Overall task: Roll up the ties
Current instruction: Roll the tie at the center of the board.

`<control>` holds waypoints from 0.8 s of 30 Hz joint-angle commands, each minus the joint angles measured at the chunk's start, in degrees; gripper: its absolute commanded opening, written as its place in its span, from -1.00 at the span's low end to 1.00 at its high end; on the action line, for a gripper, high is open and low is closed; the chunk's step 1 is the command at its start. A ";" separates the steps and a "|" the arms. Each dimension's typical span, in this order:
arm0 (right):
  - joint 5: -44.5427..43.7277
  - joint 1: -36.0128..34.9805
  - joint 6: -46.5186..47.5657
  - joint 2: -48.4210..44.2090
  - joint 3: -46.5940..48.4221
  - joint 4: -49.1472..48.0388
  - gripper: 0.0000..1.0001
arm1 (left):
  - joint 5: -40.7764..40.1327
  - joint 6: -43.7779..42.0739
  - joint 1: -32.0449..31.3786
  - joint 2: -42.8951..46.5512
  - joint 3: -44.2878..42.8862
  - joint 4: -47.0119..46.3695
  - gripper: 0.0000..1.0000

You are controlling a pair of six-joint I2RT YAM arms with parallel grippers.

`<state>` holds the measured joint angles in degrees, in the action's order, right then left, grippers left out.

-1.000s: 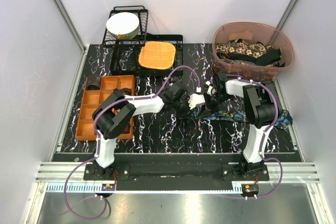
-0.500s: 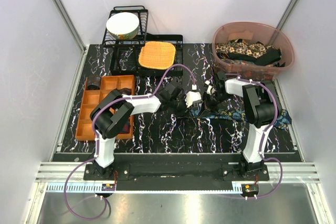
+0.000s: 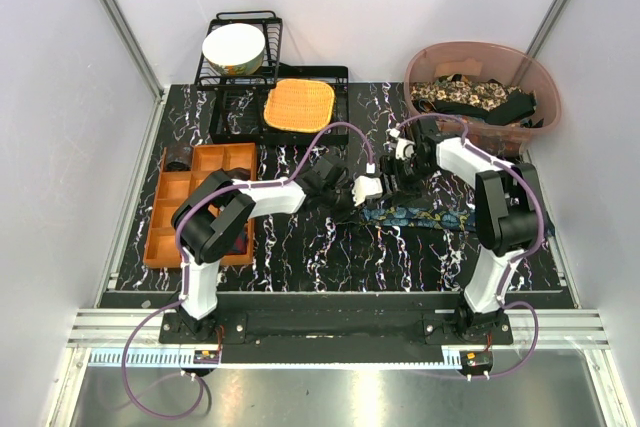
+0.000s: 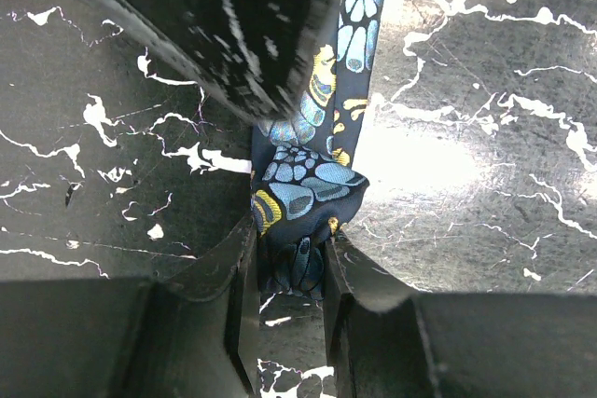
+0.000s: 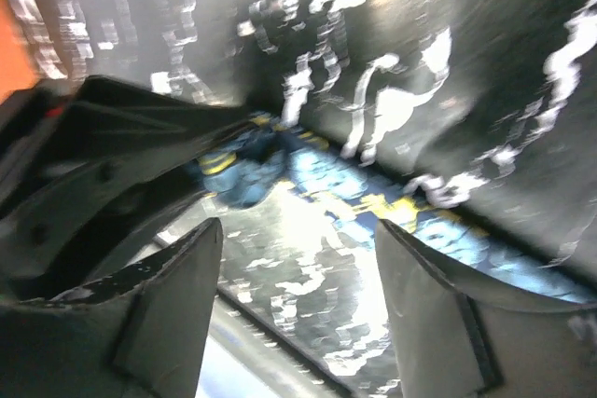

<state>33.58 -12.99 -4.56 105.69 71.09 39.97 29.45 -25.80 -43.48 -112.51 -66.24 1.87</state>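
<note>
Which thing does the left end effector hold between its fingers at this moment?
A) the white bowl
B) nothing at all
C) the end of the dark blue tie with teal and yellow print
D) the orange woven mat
C: in the left wrist view, the left end effector is closed on the bunched end of the dark blue tie, which runs away from it across the black marbled table.

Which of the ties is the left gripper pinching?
The dark blue tie with teal-yellow print, stretched out on the table; other cloth sits heaped in the pink tub.
</note>
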 commanded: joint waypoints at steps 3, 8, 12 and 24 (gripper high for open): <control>-7.39 0.16 10.35 4.17 4.84 2.66 0.42 | -3.61 -2.85 0.77 -3.77 1.81 8.24 -0.97; -7.04 -0.01 10.53 6.72 5.29 3.10 0.21 | -3.70 -2.50 0.77 -4.03 1.38 8.15 -0.97; -7.31 0.07 10.88 8.04 5.46 4.15 0.07 | -3.88 -2.24 0.86 -4.56 0.94 8.24 -0.97; -3.69 -0.28 13.61 6.98 5.99 9.87 -0.57 | -4.23 -1.62 0.86 -4.91 0.58 8.33 -0.98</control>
<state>29.47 -12.99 6.81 112.79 75.64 47.33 29.85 -26.52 -43.42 -112.97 -67.07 2.94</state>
